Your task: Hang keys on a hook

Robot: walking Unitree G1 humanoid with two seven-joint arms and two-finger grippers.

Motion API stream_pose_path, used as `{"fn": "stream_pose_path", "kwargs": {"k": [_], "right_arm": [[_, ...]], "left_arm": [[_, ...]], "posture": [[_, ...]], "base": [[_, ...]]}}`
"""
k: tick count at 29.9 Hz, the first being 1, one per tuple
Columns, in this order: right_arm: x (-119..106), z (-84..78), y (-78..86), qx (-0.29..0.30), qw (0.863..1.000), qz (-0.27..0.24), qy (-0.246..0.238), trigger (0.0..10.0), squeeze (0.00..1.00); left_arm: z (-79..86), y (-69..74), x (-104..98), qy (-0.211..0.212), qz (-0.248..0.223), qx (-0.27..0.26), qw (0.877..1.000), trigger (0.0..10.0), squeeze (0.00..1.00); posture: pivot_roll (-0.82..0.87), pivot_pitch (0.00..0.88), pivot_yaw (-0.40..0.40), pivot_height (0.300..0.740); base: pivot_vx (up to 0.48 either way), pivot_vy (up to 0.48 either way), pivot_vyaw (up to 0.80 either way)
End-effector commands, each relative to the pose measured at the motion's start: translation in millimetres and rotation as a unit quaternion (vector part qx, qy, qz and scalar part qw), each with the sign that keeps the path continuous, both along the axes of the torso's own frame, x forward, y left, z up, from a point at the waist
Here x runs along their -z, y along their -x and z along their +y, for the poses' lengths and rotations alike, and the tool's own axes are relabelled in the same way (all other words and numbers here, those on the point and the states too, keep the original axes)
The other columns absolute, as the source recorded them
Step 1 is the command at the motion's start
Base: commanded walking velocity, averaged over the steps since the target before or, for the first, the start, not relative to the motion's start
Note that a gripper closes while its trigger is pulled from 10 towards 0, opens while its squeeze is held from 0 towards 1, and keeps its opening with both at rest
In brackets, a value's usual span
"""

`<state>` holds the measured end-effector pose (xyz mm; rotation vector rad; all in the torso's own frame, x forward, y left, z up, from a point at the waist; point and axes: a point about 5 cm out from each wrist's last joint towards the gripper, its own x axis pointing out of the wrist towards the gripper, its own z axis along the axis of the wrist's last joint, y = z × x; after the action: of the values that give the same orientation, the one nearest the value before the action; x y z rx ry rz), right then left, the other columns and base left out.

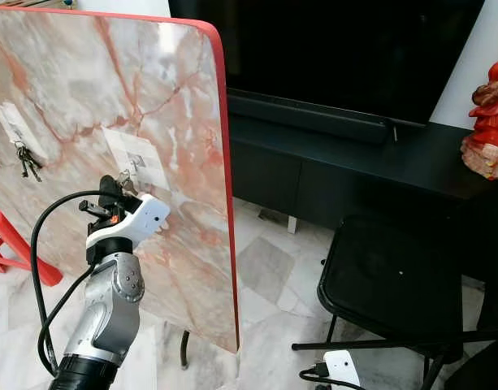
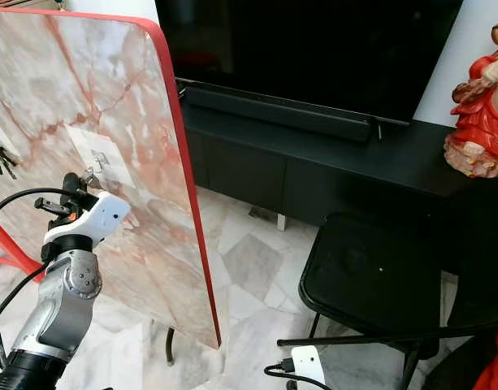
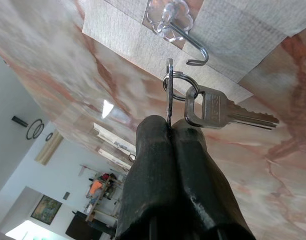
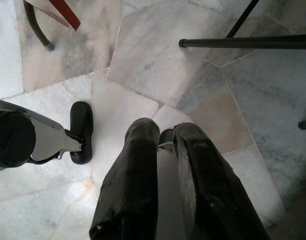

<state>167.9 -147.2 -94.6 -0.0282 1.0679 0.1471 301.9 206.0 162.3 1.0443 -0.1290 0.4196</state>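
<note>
Left gripper [image 3: 170, 131] fingers pinch one of the keys [image 3: 212, 109], just below the clear hook [image 3: 180, 35] on the marble board [image 1: 175, 106] — the ring could miss the hook tip and drop. Right gripper [image 4: 165, 145] idle, fingers slightly apart.

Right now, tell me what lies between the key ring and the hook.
Nothing: in the left wrist view, bare taped board separates the key ring, its key pinched by the left gripper, from the hook.

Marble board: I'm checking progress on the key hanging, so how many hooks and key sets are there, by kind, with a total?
Hooks: 2, one free, one loaded
Key sets: 2, one hanging, one held in the left pincer
Total: 4
</note>
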Motion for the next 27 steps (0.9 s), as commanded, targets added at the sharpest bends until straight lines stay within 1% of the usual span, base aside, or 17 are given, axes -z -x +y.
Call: {"fn": "stream_pose_path", "kwargs": {"k": [1,8,17,23,27], "right_arm": [[-0.6,1.4,-1.3,0.005,1.000,-0.003,-0.005,10.0,0.00],[-0.6,1.4,-1.3,0.005,1.000,-0.003,-0.005,10.0,0.00],[-0.6,1.6,-1.4,0.005,1.000,-0.003,-0.005,10.0,0.00],[-0.7,1.4,-1.5,0.006,1.000,-0.004,-0.006,10.0,0.00],[-0.6,1.4,-1.3,0.006,1.000,-0.004,-0.006,10.0,0.00]], "left_arm": [[0.7,-2.1,-1.5,-0.012,-0.002,-0.005,1.000,10.0,0.00],[0.4,-2.8,1.5,-0.017,0.009,-0.002,1.000,10.0,0.00],[-1.9,-3.4,2.0,-0.021,0.010,0.003,1.000,10.0,0.00],[-2.5,-2.2,-4.3,-0.026,-0.010,0.003,1.000,10.0,0.00],[-2.4,1.6,-2.4,-0.026,-0.008,0.004,1.000,10.0,0.00]], "posture": [[-0.04,0.000,0.018,0.716],[-0.04,0.000,0.018,0.716],[-0.04,0.000,0.018,0.716],[-0.04,0.000,0.016,0.716],[-0.04,0.000,0.019,0.716]], "base": [[0.000,0.000,0.00],[0.000,0.000,0.00],[0.000,0.000,0.00],[0.000,0.000,0.00],[0.000,0.000,0.00]]}}
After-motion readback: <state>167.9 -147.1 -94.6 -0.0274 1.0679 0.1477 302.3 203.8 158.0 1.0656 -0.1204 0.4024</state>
